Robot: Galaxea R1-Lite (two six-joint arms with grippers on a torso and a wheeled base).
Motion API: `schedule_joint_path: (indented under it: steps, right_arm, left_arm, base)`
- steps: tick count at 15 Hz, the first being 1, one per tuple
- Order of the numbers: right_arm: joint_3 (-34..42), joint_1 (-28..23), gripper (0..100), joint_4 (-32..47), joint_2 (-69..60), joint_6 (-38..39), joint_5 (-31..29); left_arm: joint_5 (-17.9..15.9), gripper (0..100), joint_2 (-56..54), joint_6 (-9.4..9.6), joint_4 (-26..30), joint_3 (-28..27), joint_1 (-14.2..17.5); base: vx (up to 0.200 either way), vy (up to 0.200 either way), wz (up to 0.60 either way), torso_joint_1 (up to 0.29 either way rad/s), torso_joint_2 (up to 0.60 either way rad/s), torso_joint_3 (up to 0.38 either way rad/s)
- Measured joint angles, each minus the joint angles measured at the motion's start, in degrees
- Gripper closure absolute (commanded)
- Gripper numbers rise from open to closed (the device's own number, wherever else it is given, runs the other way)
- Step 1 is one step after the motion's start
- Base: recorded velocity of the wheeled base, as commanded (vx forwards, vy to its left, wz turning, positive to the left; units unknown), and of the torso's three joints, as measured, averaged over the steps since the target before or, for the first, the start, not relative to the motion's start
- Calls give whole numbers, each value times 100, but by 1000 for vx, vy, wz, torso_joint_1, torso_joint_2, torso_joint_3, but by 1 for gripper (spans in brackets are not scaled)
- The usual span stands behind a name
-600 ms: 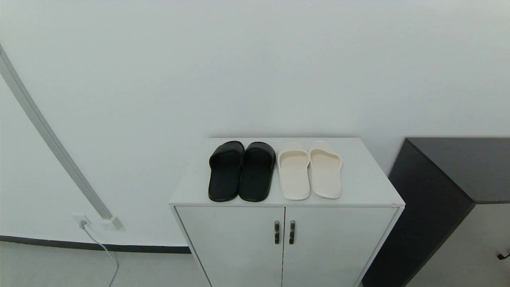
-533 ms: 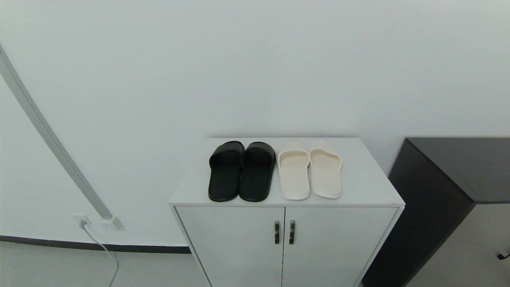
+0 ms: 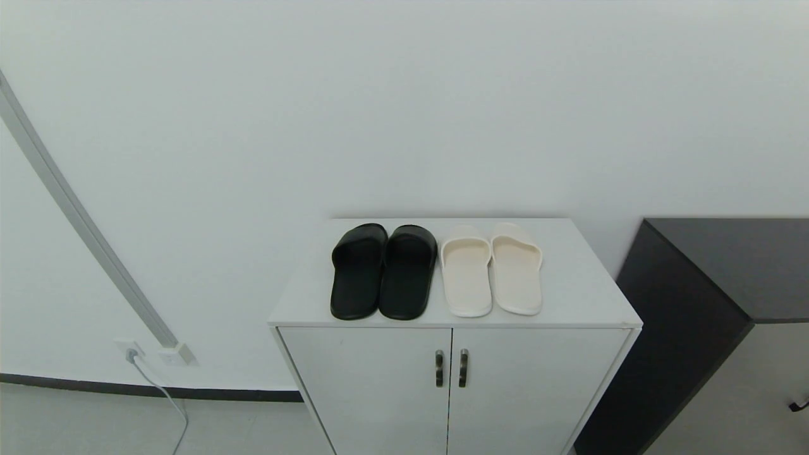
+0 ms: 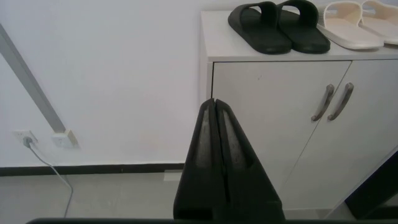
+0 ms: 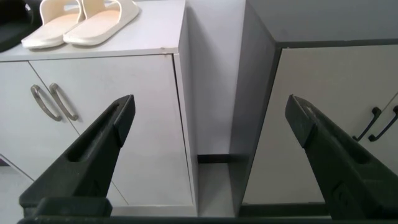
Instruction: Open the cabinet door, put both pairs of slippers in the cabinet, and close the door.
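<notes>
Nothing has started here: the white cabinet [image 3: 569, 297] has both doors shut, and the black slippers [image 3: 382, 270] and cream slippers [image 3: 492, 268] sit side by side on top of it, toes toward the wall, black pair on the robot's left.

The part that matters is the two door handles, the left handle [image 3: 438, 368] and the right handle [image 3: 463, 368]. They're slim bars standing upright, right next to each other along the centre seam. So whichever arm goes in has to close sideways across a vertical bar.

The left gripper [image 4: 215, 104] has its fingers pressed flat together and is lined up with the cabinet's left edge, so the handles are off to its right. The right gripper [image 5: 209, 106] is spread wide and looks into the gap between the white cabinet and the dark cabinet [image 3: 695, 303] next to it, so the handles are off to its left.

I can't tell which arm is nearer, since both sit well back from the doors. My guess is the right one goes for the right handle, as it's already spread.
</notes>
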Motion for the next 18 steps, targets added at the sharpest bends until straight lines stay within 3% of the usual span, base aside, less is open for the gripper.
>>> schedule_joint_path:
  steps: [7, 10, 13, 14, 16, 18]
  right_arm:
    - [-156, 90, 0, -33, 155, 249, 46]
    - [-1364, 241, 0, 254, 712, 770, 380]
    - [-2005, 451, 0, 185, 2272, 788, 878]
    - [-2110, 611, 0, 12, 2821, 809, 880]
    - [-2337, 1393, 0, -440, 3910, 1069, 449]
    - [-2670, 2783, 0, -783, 4803, 1581, -517]
  left_arm:
    - [-11, 100, 0, 16, 0, 0, 0]
    - [-15, 100, 0, 18, 0, 0, 0]
    - [-15, 100, 0, 18, 0, 0, 0]
    - [-17, 100, 0, 18, 0, 0, 0]
    - [-15, 100, 0, 18, 0, 0, 0]
    - [-15, 100, 0, 18, 0, 0, 0]
  base:
    - [0, 0, 0, 0, 0, 0]
    - [0, 0, 0, 0, 0, 0]
    - [0, 0, 0, 0, 0, 0]
    - [0, 0, 0, 0, 0, 0]
    - [0, 0, 0, 0, 0, 0]
    - [0, 0, 0, 0, 0, 0]
